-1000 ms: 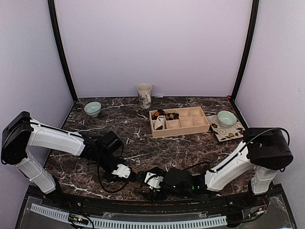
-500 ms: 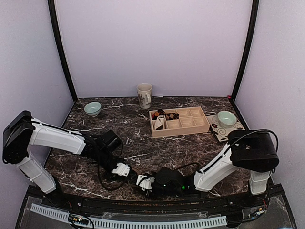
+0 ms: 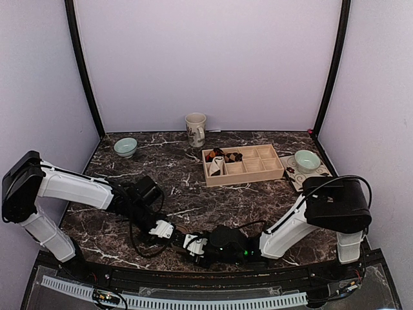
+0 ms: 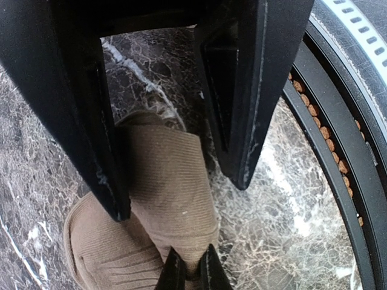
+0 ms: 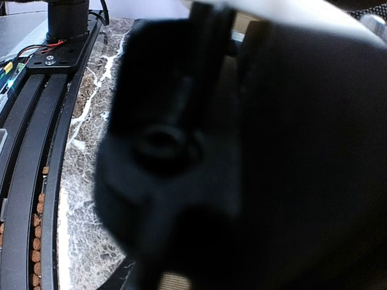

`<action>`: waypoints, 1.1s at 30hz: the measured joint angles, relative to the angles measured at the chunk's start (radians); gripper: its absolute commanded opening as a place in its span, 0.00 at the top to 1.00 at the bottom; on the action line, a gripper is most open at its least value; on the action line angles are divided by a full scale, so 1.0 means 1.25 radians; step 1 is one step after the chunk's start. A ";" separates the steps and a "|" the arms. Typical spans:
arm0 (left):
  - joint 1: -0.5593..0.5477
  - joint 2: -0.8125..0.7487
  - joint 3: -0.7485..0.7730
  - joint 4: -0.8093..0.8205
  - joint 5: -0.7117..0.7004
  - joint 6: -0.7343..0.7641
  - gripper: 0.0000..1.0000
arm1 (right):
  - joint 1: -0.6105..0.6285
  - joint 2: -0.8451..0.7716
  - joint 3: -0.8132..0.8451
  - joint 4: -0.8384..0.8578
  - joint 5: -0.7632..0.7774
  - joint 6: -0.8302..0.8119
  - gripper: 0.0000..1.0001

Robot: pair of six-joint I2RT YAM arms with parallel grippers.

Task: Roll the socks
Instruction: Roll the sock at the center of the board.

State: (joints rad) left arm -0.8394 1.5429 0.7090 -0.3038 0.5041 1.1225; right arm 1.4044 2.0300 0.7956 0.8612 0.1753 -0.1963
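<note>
Marble, dark brown with white veins, makes up the worktop (image 3: pixel 258 200), and both arms reach low across its 6 o'clock edge: the left arm (image 3: pixel 71 187) comes in from 8 o'clock, the right arm (image 3: pixel 290 226) folds back in from 4 o'clock. At about 1 o'clock sits a wooden tray (image 3: pixel 245 180) of small compartments, with a few rolled bundles (image 3: pixel 224 155) in its far-left cells that I cannot tell apart from here. A patterned plate (image 3: pixel 317 181) at 3 o'clock carries a pale green bowl (image 3: pixel 306 160), a mug (image 3: pixel 195 129) stands at 12 o'clock, and a second green bowl (image 3: pixel 125 147) is at 10 o'clock. My left hand (image 3: pixel 164 231) and right hand (image 3: pixel 192 245) are just beside each other at 6 o'clock. On the left wrist camera the tan sock (image 4: pixel 163 181) lies on the marble and runs up between the black fingers (image 4: pixel 78 121), which are open around its ribbed fabric. Two thin dark fingertips (image 4: pixel 213 275) meet the sock's near end. The right wrist view is mostly a blurred dark shape (image 5: pixel 242 151), so I cannot tell how that hand stands.
</note>
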 measured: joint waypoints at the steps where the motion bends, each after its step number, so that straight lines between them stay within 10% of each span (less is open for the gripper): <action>1: 0.000 0.000 0.000 0.000 0.000 0.000 1.00 | 0.000 0.001 0.000 0.000 0.000 0.000 0.59; 22: -0.002 -0.002 -0.001 0.001 -0.008 0.031 1.00 | -0.013 -0.039 -0.095 0.008 0.063 0.062 0.36; 26: -0.002 -0.002 -0.001 0.001 -0.009 0.030 1.00 | -0.006 -0.066 -0.097 -0.001 0.052 0.067 0.00; 33: -0.002 -0.002 -0.001 0.001 -0.010 0.030 1.00 | 0.015 -0.091 -0.097 0.007 0.020 0.083 0.12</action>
State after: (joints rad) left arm -0.8417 1.5406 0.7082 -0.3031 0.4919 1.1599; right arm 1.4227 1.9163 0.6739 0.8696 0.2001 -0.0921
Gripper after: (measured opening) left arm 0.062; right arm 0.963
